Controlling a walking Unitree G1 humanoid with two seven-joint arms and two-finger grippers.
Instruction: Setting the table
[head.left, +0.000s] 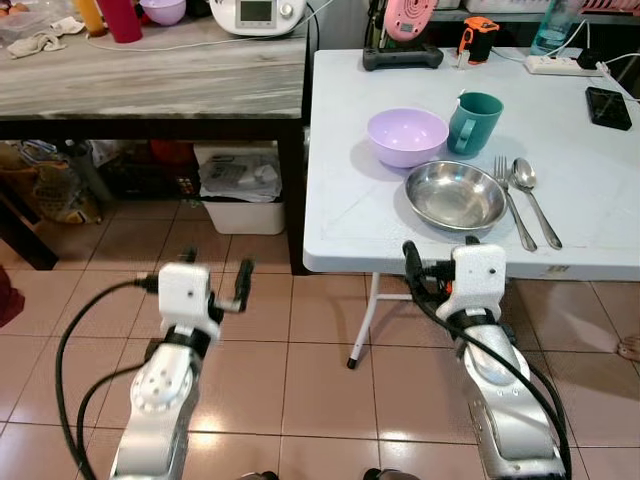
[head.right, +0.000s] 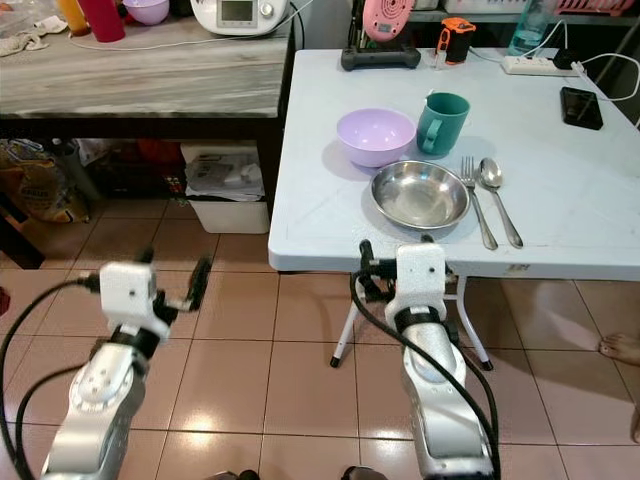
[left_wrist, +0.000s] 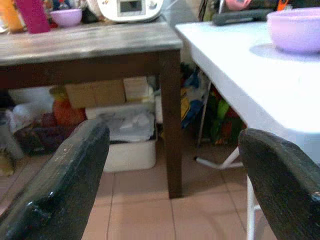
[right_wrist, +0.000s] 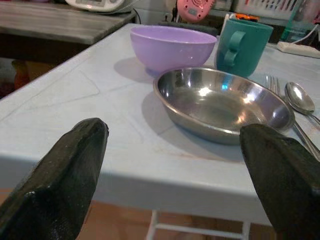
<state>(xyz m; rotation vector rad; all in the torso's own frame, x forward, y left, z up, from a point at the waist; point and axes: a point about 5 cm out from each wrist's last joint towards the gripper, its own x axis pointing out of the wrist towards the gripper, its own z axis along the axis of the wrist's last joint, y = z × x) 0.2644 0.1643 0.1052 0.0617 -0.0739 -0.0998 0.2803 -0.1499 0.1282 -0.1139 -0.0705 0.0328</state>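
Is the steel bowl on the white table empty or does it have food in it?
Empty. The steel bowl shows only bare shiny metal inside, seen clearly from the right wrist view and from above.

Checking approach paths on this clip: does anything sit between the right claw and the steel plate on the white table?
Nothing visible does. The right claw is open, just off the near edge of the white table, with only bare tabletop up to the steel plate. The purple bowl and teal mug stand behind it, the fork and spoon to its right.
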